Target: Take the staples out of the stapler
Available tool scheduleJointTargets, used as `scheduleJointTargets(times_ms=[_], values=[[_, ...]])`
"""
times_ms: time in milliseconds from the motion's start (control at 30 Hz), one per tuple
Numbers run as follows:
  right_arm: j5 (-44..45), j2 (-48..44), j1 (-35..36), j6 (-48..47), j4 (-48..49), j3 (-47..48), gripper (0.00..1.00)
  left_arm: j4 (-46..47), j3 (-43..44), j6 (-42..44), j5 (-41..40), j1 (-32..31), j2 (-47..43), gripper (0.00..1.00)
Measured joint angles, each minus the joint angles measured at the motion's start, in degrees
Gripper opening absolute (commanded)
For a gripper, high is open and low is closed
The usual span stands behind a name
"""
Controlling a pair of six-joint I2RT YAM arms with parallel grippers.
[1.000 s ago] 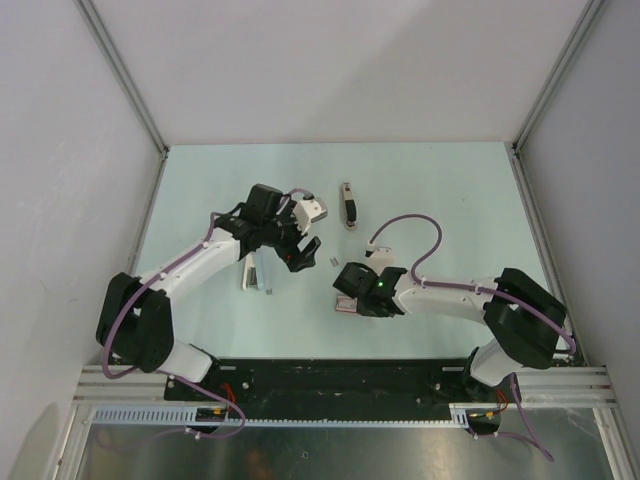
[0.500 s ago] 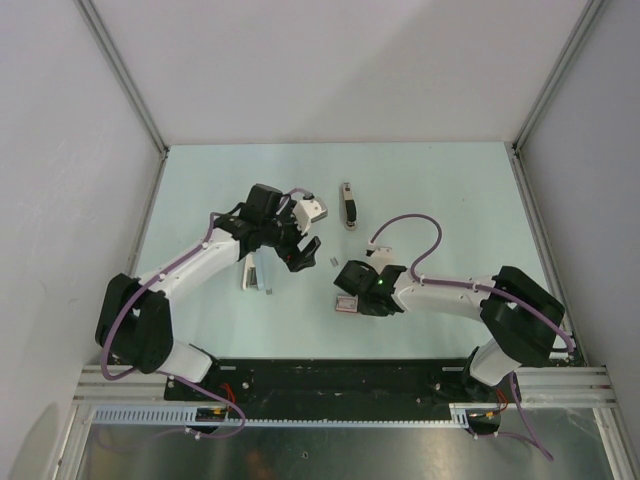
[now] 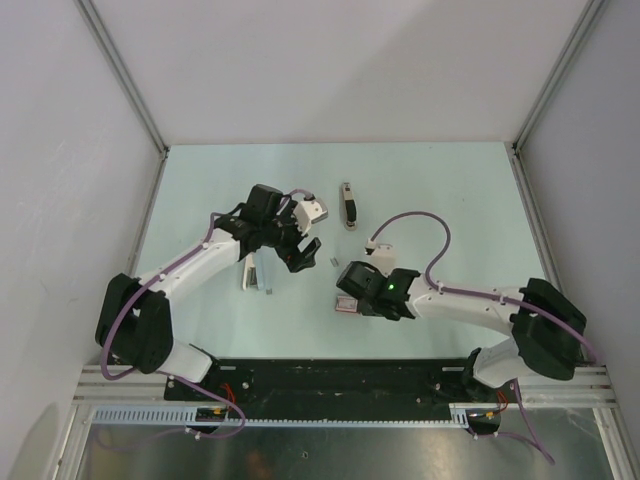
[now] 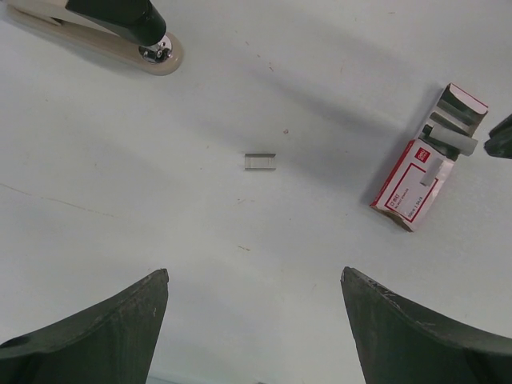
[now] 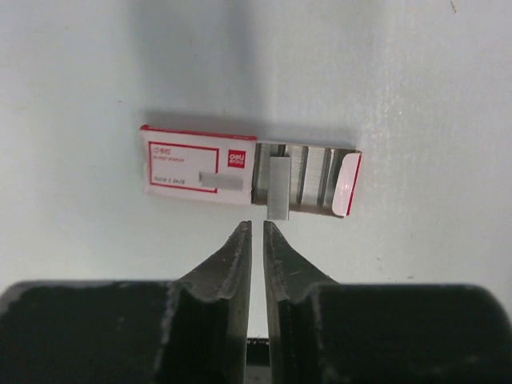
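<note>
Looks mostly done to you: the staples (image 4: 260,161) lie loose on the table (image 4: 160,216) mid-frame, well apart from the stapler (image 4: 120,20) at upper left. Cannot tell if more are inside. Left gripper (image 4: 254,276) spread wide, empty. Right gripper (image 5: 256,228) nearly closed, holding nothing, just below the box (image 5: 200,168). Its red logo is too small to read.

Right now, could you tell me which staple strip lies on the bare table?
The lone strip between stapler and staple box; the other strip lies across that box's open tray.
</note>
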Motion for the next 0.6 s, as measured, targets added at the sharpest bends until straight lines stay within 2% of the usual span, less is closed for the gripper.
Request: scheduleJointTargets(times_ms=[67,133,600], values=[[-0.2,-1.8,0.2,-0.6,0.2,-0.3,0.03,0.0,0.0,0.3,0.0,0.0,0.0,0.93],[-0.8,-3.3,0.4,-1.1,0.7,-1.4,0.01,0.0,0.0,0.3,-0.1,0.0,0.0,0.93],[-8.9,-3.5,-2.6,-7.6,3.1,-4.8,0.0,0.0,0.0,0.3,-0.6,0.0,0.0,0.93]])
